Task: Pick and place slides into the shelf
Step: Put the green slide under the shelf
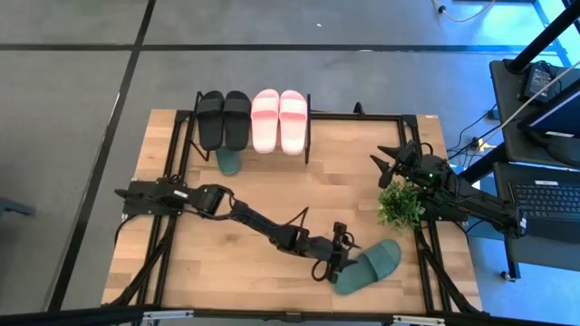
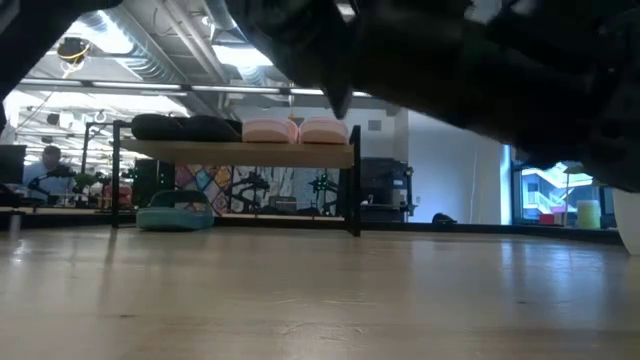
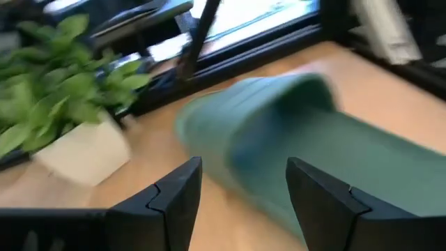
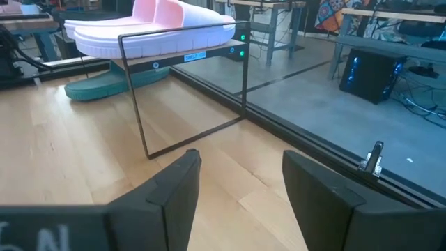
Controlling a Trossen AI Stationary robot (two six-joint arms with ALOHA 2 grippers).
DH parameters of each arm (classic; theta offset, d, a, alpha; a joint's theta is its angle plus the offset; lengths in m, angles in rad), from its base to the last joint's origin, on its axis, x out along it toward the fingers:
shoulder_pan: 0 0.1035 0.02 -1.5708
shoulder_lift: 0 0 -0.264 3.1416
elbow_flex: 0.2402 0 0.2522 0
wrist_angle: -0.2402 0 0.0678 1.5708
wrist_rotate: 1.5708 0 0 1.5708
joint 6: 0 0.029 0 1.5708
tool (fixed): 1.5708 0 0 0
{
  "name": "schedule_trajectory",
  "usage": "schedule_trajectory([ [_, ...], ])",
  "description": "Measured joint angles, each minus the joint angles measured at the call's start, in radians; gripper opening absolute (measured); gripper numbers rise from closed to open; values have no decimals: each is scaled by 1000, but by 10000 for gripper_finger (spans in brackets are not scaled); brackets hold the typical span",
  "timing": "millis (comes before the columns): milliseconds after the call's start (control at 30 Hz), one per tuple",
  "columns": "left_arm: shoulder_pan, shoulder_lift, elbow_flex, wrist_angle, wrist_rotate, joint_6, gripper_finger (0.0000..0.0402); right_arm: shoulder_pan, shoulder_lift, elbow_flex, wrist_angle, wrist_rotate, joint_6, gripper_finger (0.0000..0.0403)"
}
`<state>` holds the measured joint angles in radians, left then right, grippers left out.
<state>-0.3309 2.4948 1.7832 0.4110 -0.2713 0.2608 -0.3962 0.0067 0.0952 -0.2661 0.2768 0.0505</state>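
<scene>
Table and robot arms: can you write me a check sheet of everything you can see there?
Surface: light wooden plank table, bare in the middle.
Job's things: black rubber slides and pale pink rubber slides sit on top of the small black-framed wooden shelf; one dark green slide lies under it; the other dark green slide lies at the near edge.
Clutter: small green plant in a white pot.
Grippers: left pincer open at the near green slide; right pincer open, empty, waiting beside the plant.
Cables: loose leads on the floor, right side.
Surroundings: grey floor, a laptop, a person far behind.
</scene>
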Motion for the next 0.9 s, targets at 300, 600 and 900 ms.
schedule_trajectory([
  [300,1,115,199,-42,-66,-71,202,0,0,0,0,0,0,206],
  [600,28,185,316,-181,-81,-72,202,0,0,0,0,0,-2,206],
  [900,35,185,316,-191,-81,-83,129,0,0,0,0,0,-2,206],
])
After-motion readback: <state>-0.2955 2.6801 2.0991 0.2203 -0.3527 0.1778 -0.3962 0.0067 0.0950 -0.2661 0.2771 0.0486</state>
